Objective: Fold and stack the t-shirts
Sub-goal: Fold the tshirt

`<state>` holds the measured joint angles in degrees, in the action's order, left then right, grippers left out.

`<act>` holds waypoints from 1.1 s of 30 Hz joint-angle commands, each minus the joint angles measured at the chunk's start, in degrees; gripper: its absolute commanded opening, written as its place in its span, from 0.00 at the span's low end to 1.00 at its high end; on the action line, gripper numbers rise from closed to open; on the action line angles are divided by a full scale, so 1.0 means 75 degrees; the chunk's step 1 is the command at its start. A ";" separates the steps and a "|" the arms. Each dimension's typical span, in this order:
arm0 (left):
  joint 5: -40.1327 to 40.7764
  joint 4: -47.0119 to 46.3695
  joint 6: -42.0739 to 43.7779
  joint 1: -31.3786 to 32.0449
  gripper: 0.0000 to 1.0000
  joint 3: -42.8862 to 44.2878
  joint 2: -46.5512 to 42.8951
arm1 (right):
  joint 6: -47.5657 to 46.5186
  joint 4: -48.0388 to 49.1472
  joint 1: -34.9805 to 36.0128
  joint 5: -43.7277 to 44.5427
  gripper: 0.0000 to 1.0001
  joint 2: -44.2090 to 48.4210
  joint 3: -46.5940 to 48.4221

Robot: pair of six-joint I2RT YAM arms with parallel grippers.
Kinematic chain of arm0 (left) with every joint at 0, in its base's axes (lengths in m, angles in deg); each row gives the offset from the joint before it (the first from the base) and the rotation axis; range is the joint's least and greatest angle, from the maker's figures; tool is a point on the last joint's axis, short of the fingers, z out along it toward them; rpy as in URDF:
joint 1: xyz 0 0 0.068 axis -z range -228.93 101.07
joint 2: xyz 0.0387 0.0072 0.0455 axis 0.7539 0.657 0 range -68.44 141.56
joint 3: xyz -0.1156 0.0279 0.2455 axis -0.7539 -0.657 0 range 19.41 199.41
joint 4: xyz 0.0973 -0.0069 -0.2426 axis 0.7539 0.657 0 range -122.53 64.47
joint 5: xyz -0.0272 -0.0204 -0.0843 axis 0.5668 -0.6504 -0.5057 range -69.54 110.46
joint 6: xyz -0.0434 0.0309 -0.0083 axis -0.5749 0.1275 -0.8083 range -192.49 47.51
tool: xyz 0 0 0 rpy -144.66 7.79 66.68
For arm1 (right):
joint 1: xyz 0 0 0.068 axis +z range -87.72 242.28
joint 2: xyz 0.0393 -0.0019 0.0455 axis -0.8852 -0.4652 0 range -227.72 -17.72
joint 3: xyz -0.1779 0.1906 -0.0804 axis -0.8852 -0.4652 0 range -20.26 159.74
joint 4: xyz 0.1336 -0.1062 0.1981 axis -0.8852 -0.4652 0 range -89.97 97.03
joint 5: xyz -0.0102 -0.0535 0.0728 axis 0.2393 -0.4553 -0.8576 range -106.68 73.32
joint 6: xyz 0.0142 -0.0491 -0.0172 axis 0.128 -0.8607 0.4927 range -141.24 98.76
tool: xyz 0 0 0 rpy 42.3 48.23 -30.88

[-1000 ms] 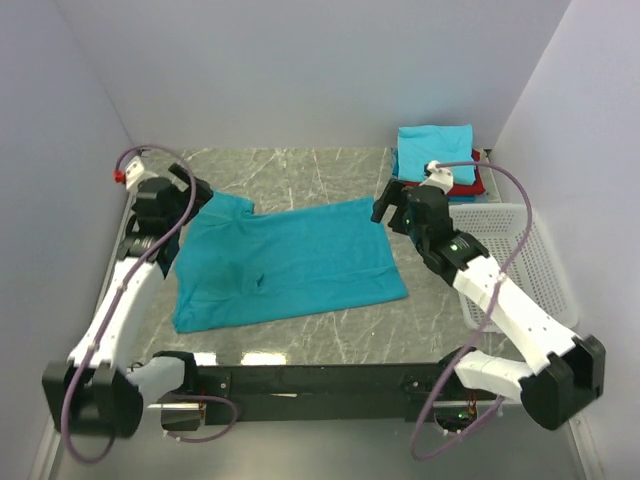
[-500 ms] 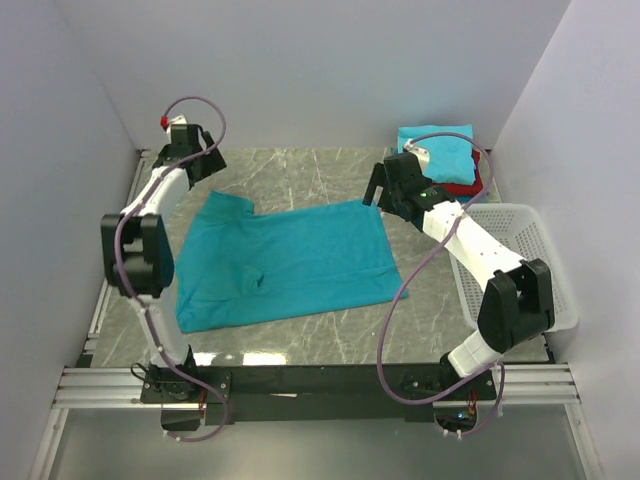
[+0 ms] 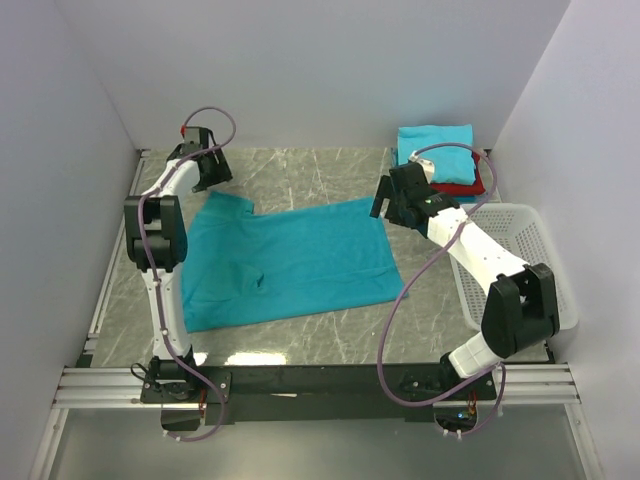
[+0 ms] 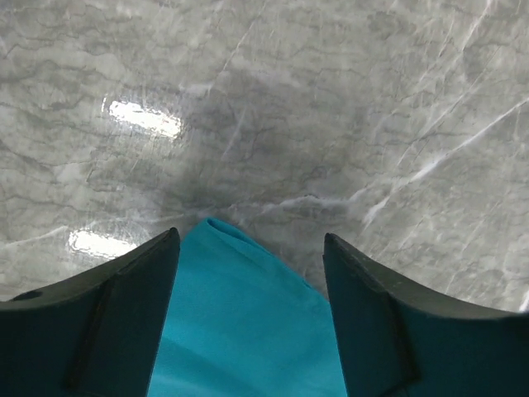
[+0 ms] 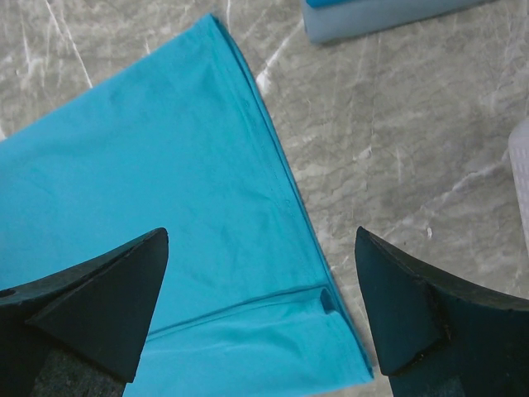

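Observation:
A teal t-shirt lies spread flat on the marble table. My left gripper is open at the shirt's far left corner. In the left wrist view the pointed cloth corner lies between the spread fingers of the left gripper. My right gripper is open above the shirt's far right corner. In the right wrist view the right gripper hangs over the shirt's hemmed edge, apart from it. A folded teal shirt tops a red one at the back right.
A white lattice basket stands at the right, beside my right arm. The folded stack's edge and the basket's rim show in the right wrist view. Grey walls close in the left, back and right sides.
My left gripper has moved down to the shirt's far left corner. My right gripper has stayed near the far right corner. The shirt has barely moved.

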<state>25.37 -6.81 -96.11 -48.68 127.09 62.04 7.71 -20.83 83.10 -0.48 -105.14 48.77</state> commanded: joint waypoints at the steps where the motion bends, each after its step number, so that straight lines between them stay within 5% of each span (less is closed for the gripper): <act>1: -0.0069 0.0203 0.0219 -0.0010 0.73 0.0197 0.0168 | -0.0180 0.0093 -0.0069 -0.0016 1.00 0.0405 -0.0076; 8: 0.0422 0.0415 0.0173 -0.0010 0.66 0.0303 0.0485 | -0.0239 0.0257 -0.0092 -0.0063 1.00 0.0570 -0.0228; 11: 0.0413 0.0450 0.0184 -0.0010 0.54 0.0338 0.0591 | -0.0227 0.0199 -0.0104 -0.0052 1.00 0.0570 -0.0228; 13: 0.0354 0.0462 0.0231 -0.0010 0.36 0.0338 0.0615 | -0.0216 0.0210 -0.0104 -0.0063 1.00 0.0581 -0.0240; 23: 0.0787 0.0837 0.0336 -0.0010 0.21 0.0467 0.0662 | -0.0250 0.0257 -0.0104 -0.0133 0.98 0.0546 -0.0216; 27: 0.0624 0.0919 0.0441 -0.0010 0.01 0.0596 0.0697 | -0.0426 0.0386 -0.0116 -0.0180 0.95 0.0429 -0.0077; 33: 0.0482 0.0685 0.0348 -0.0010 0.00 0.0362 0.0487 | -0.0590 0.0164 0.0024 -0.0123 0.94 -0.0774 0.1024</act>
<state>29.31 -1.79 -93.96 -48.72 129.91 66.21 4.61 -20.76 82.77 -2.22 -106.16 50.67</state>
